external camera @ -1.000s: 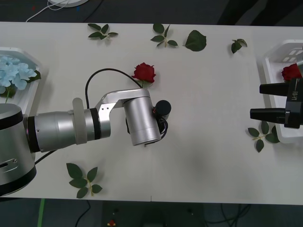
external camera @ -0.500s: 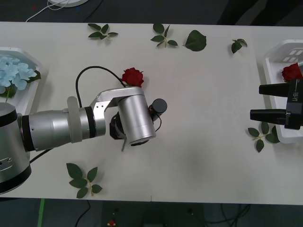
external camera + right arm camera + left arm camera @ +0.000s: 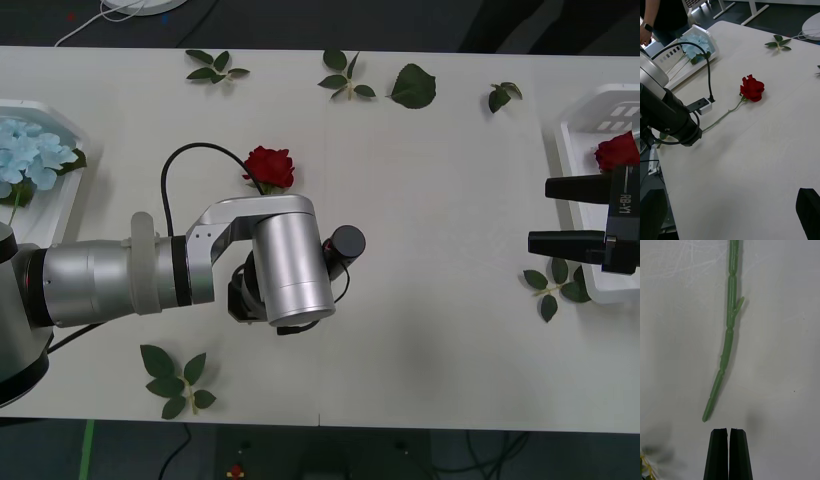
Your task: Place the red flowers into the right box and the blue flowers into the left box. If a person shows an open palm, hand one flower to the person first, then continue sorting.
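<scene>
Left gripper (image 3: pixel 729 431): I see my jaws pressed together on nothing, hovering over the bench (image 3: pixel 450 300) just beyond the cut end of the stem.
Red flower (image 3: pixel 269 167): lies flat mid-bench, its head past my left wrist, stem running back under the arm.
Right gripper (image 3: pixel 540 214): jaws apart, parked at the right box (image 3: pixel 572 120), where another red flower (image 3: pixel 616 152) sits.
Left box (image 3: pixel 62 190): holds the blue flowers (image 3: pixel 28 152).
</scene>
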`<action>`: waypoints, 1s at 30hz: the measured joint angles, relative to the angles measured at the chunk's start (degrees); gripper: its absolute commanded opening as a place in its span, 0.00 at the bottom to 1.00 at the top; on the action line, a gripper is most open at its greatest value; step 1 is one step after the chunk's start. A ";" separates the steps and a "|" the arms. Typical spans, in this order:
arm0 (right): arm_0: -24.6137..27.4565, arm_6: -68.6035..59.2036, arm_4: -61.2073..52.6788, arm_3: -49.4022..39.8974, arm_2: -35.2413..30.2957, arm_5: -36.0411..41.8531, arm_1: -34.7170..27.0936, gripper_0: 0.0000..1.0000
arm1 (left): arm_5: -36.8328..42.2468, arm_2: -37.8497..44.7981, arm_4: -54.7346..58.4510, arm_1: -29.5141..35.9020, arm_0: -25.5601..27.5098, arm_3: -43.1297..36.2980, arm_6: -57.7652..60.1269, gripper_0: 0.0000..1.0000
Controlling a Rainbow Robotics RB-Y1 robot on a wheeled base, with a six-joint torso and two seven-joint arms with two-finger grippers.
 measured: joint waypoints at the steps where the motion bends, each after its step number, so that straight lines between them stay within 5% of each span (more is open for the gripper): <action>1: 0.00 0.00 -0.03 0.00 0.00 0.00 0.00 1.00 | -0.03 0.00 -0.42 0.00 0.01 -0.13 0.42 0.00; 7: 0.01 0.02 -0.10 -0.01 0.00 0.00 0.00 1.00 | -3.26 2.25 -8.75 0.10 0.01 0.05 0.50 0.00; 12: 0.03 0.05 -0.18 -0.01 0.00 0.00 0.00 1.00 | -7.50 14.76 -9.89 0.11 0.49 1.94 -1.74 0.00; 15: 0.04 0.07 -0.21 -0.02 0.00 0.00 0.00 1.00 | -8.89 20.22 -10.51 0.11 0.82 3.34 -7.50 0.35; 18: 0.04 0.09 -0.28 -0.02 0.00 0.00 0.00 1.00 | -9.24 20.92 -11.09 0.12 0.82 4.07 -11.88 0.47; 20: 0.05 0.10 -0.30 -0.02 0.00 0.00 0.00 1.00 | -9.27 20.83 -11.09 0.12 0.83 4.17 -11.50 0.80; 24: 0.11 0.18 -0.31 -0.02 0.00 0.00 0.00 1.00 | -9.32 20.83 -11.09 0.12 0.83 4.19 -10.88 1.00; 30: 0.24 1.50 -0.50 -0.02 0.00 0.00 0.00 1.00 | -9.33 20.83 -11.09 0.12 0.84 4.21 -10.88 1.00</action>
